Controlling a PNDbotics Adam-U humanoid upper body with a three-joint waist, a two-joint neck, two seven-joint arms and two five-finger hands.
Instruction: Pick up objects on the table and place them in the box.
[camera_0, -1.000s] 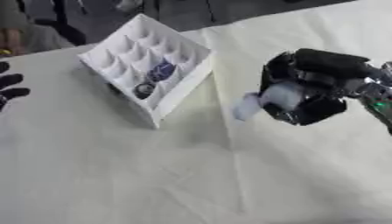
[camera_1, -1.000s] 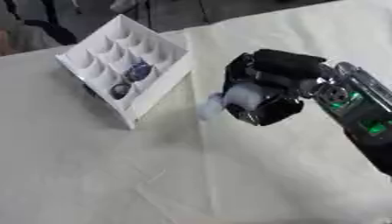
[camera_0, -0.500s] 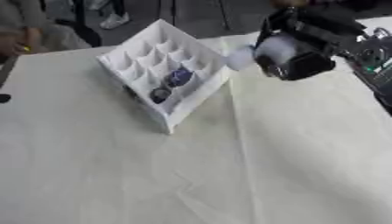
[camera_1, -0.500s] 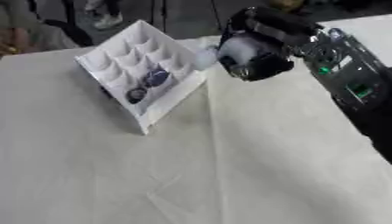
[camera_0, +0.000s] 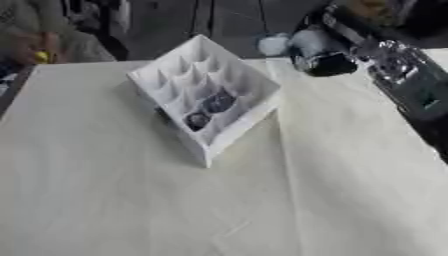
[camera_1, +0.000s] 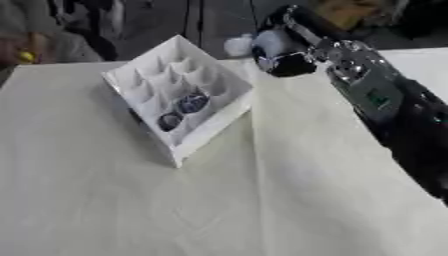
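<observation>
A white box (camera_0: 206, 97) with many small compartments stands tilted on the cream table cloth, left of centre. Two dark round objects (camera_0: 217, 102) lie in its lower compartments. My right hand (camera_0: 318, 52) hovers above the table's far edge, just right of the box's top corner, fingers curled on a pale bluish-white object (camera_0: 273, 44) that sticks out to its left. The left hand shows in neither view.
The table's far edge (camera_0: 105, 64) runs just behind the box, with dark floor and chair legs beyond. A person's sleeve and hand (camera_0: 35, 47) show at the far left. My right forearm (camera_1: 385, 105) crosses the table's right side.
My right hand has carried the pale object up and away, from beside the box's lower right to beyond its right corner. The camera has shifted too, and the left hand has left the view.
</observation>
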